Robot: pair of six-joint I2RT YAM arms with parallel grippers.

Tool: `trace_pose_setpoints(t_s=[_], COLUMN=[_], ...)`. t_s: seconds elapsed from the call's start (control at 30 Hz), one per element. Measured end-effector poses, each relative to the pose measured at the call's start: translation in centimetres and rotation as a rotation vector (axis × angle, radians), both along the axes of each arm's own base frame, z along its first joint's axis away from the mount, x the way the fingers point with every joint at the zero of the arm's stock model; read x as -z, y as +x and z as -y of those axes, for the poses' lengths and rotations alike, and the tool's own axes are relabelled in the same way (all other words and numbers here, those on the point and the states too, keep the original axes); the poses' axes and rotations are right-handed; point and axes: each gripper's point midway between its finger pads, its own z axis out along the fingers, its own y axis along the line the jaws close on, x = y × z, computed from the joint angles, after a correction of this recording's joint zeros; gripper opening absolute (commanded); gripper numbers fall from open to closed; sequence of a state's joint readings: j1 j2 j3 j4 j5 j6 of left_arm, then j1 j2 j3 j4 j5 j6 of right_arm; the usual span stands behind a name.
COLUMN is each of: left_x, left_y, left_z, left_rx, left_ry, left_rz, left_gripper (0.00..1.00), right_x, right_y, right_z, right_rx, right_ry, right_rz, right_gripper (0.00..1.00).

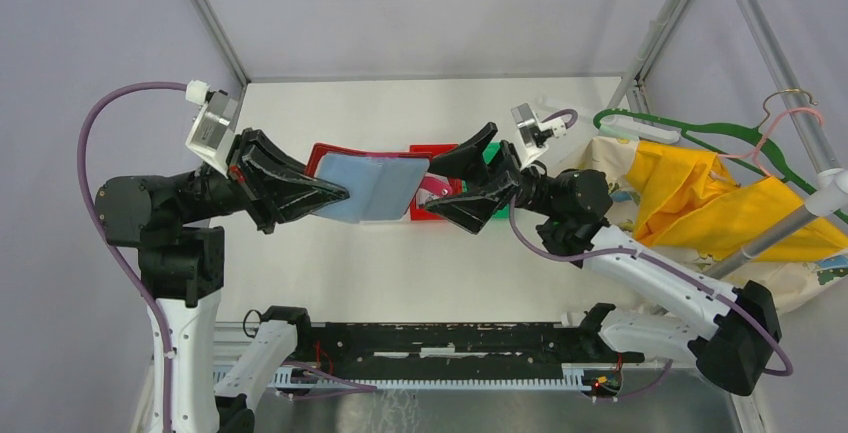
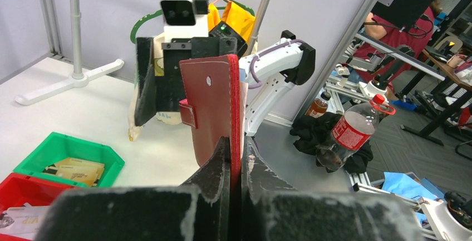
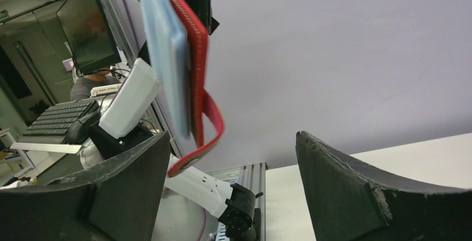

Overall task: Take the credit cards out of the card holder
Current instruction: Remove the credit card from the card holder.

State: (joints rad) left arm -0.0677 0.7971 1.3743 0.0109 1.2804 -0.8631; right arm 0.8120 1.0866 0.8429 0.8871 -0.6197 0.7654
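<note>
My left gripper [image 1: 338, 193] is shut on one edge of the red card holder [image 1: 375, 188] and holds it in the air over the table, with the pale blue-grey inner leaves facing up. In the left wrist view the holder [image 2: 214, 102] stands upright, pinched between the shut fingers [image 2: 236, 155]. My right gripper [image 1: 440, 181] is open at the holder's free end and touches nothing. In the right wrist view the leaves [image 3: 164, 46] and red clasp strap [image 3: 209, 132] hang close to the left finger [image 3: 131, 188]. Gold-tan credit cards [image 2: 75, 170] lie in a green bin. No card shows in the holder's pockets.
A green bin [image 2: 33, 160] and a red bin [image 2: 14, 188] with a white card [image 2: 22, 219] sit on the table below the grippers. In the top view the red bin [image 1: 330, 150] lies partly behind the holder. Yellow cloth [image 1: 700, 193] and hangers [image 1: 690, 133] fill the right side.
</note>
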Motion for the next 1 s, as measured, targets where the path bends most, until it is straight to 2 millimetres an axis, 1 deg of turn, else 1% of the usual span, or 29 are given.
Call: trace_pose_setpoints(t_s=[0.1, 0.13, 0.23, 0.33, 0.53, 0.63, 0.73, 0.87, 1.0], left_x=[-0.1, -0.1, -0.1, -0.2, -0.3, -0.4, -0.4, -0.4, -0.4], left_y=[-0.2, -0.2, -0.3, -0.3, -0.4, -0.5, -0.5, -0.5, -0.5], left_z=[0.0, 0.0, 0.0, 0.0, 0.0, 0.0, 0.0, 0.0, 0.0], left_rx=[0.003, 0.003, 0.004, 0.005, 0.008, 0.008, 0.008, 0.009, 0.008], left_ry=[-0.004, -0.005, -0.006, -0.007, -0.011, -0.011, -0.011, -0.011, -0.011], left_rz=[0.001, 0.001, 0.004, 0.002, 0.002, 0.002, 0.002, 0.002, 0.002], left_gripper=[0.02, 0.02, 0.02, 0.02, 0.02, 0.02, 0.02, 0.02, 0.02], right_x=[0.6, 0.6, 0.3, -0.2, -0.8, -0.9, -0.7, -0.7, -0.9], right_y=[0.9, 0.9, 1.0, 0.9, 0.3, 0.1, 0.0, -0.7, -1.5], right_z=[-1.0, -1.3, -1.9, -2.0, -2.0, -2.1, -2.4, -2.5, -2.4], right_rx=[0.011, 0.008, -0.001, -0.013, -0.038, -0.053, -0.064, -0.093, -0.12], right_ry=[-0.008, -0.009, -0.007, 0.01, 0.038, 0.044, 0.042, 0.041, 0.047], right_rz=[-0.036, -0.043, -0.058, -0.061, -0.058, -0.063, -0.069, -0.055, -0.027], right_gripper=[0.8, 0.77, 0.75, 0.75, 0.66, 0.65, 0.68, 0.68, 0.64])
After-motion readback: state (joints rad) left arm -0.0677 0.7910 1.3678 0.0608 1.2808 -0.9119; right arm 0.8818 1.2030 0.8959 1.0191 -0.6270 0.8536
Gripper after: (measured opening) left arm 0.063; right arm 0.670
